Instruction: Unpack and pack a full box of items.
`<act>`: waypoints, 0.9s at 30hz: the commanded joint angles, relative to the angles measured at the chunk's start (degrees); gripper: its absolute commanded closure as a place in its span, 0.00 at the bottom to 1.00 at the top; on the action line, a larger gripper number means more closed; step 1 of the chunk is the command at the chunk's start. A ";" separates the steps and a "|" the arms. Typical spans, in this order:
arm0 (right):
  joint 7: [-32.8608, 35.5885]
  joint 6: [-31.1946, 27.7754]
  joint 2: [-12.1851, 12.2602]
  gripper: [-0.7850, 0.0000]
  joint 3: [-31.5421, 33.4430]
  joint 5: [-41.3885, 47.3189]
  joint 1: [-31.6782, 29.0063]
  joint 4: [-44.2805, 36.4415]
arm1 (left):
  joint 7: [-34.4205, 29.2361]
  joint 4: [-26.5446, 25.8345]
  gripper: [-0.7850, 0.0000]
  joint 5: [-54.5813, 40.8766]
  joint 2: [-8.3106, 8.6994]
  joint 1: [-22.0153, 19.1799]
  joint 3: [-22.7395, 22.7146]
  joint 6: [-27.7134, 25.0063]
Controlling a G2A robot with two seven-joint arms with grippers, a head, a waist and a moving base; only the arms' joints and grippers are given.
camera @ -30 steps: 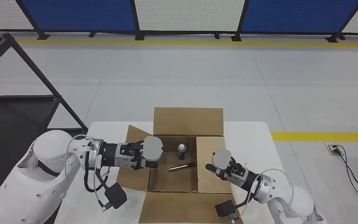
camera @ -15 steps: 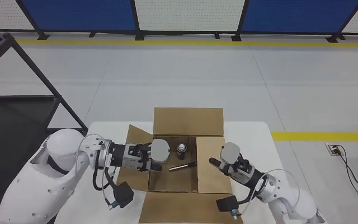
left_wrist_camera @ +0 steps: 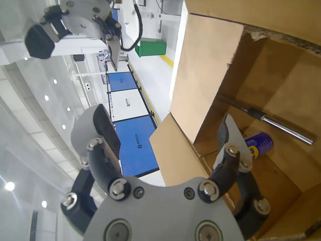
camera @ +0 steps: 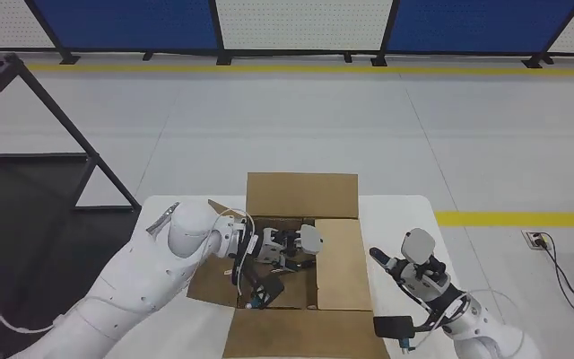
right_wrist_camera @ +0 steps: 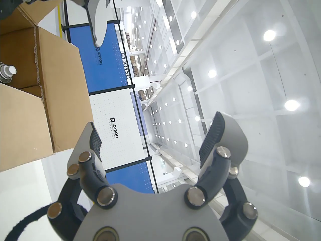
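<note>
A: Box?
B: Cardboard box [camera: 301, 193], open on the white table [camera: 395, 211]. Grey floor [camera: 269, 117] and blue panels [camera: 126, 22] behind the box.
A: Grippers?
B: Left gripper [left_wrist_camera: 163, 126] spread in the box opening, near the spray can [left_wrist_camera: 258, 145]. Right gripper [right_wrist_camera: 154, 126] spread beside the box.

Matt brown cardboard for the box [left_wrist_camera: 205, 76], fuzzy and ragged along its cut corrugated edges. Glossy blue printed skin on the can [left_wrist_camera: 259, 143]. Polished, mirror-bright metal along the rod [left_wrist_camera: 286, 127], matt black at its thicker end. Smooth pale grey shells on the left gripper [left_wrist_camera: 164, 124] and right gripper [right_wrist_camera: 154, 126], with bare shiny metal screws and ribbed, matt black, rubbery-looking pads [right_wrist_camera: 209, 139]. Smooth white top on the table [camera: 404, 215].
</note>
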 commanded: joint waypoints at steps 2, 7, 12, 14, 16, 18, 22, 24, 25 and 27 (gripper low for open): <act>0.16 -0.19 0.11 0.00 0.14 -0.03 -0.35 -0.47 | -1.28 1.36 0.00 -2.88 -1.32 -0.07 1.34 -1.60; 0.23 -1.22 0.28 0.00 -0.50 -0.80 -0.08 -0.91 | -1.28 1.36 0.00 -2.88 -1.32 -0.07 1.34 -1.60; -0.10 -2.31 0.43 0.00 -1.56 -1.48 1.20 -1.00 | -2.37 1.19 0.00 -2.83 -1.32 0.31 1.25 -1.39; -0.03 -2.37 0.48 0.00 -1.87 -1.72 1.41 -1.01 | -7.43 -0.17 0.00 -0.90 -1.30 0.98 1.35 -2.59; 0.05 -2.36 0.53 0.00 -1.94 -1.70 1.53 -0.91 | -10.80 -1.50 0.00 0.35 -1.38 2.00 1.77 -3.61; 0.65 -2.22 0.60 0.00 -1.56 -1.61 1.52 -0.69 | -12.49 -2.05 0.00 2.37 -1.51 2.66 2.70 -4.44; 3.11 -2.44 0.73 0.00 -0.32 -1.34 0.40 -1.29 | -16.43 -1.69 0.00 4.79 -2.13 3.71 3.77 -3.13; 3.75 -2.68 0.85 0.00 0.82 -0.76 -0.40 -1.67 | -17.05 -1.05 0.00 4.91 -2.48 4.28 4.02 -1.49; 3.90 -2.65 0.92 0.00 1.50 -0.46 -0.87 -1.92 | -16.85 -0.52 0.00 4.00 -2.65 4.66 3.82 -0.16; 4.14 -2.56 1.07 0.00 2.95 -0.06 -2.03 -2.50 | -16.76 0.72 0.00 3.19 -2.97 5.14 3.54 2.49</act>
